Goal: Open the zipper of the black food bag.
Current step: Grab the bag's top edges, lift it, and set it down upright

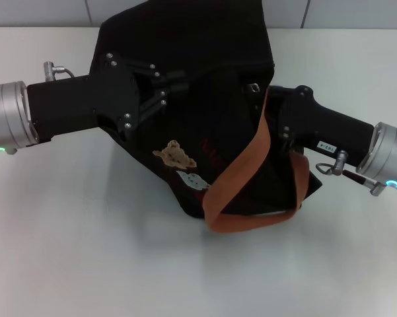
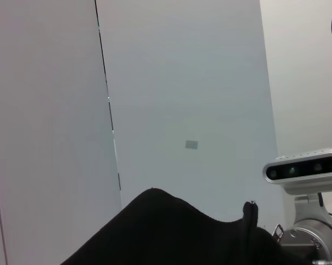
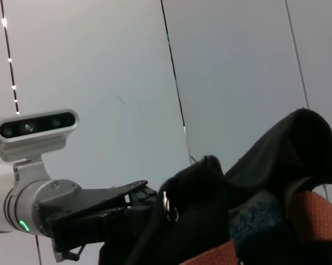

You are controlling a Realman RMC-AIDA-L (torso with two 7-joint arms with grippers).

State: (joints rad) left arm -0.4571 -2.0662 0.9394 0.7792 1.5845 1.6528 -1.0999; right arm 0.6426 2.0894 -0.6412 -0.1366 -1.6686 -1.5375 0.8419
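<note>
The black food bag [image 1: 205,72] is bunched up in the middle of the head view, with a tan bear patch [image 1: 175,155] and a white cloud patch [image 1: 191,179] on its side. Orange straps [image 1: 248,178] hang down in front. My left gripper [image 1: 177,82] comes in from the left and is shut on the bag's upper fabric. My right gripper [image 1: 272,99] presses against the bag from the right, just beside the zipper's small silvery pull tab [image 1: 254,86]. The pull tab [image 3: 167,202] also shows on the bag [image 3: 248,187] in the right wrist view. The zip line itself is lost in the black folds.
The bag rests on a white table [image 1: 86,251], with a tiled wall behind. The left wrist view shows only a hump of the bag [image 2: 171,232] and the right arm's wrist camera [image 2: 304,168]. The right wrist view shows the left arm [image 3: 72,212] reaching the bag.
</note>
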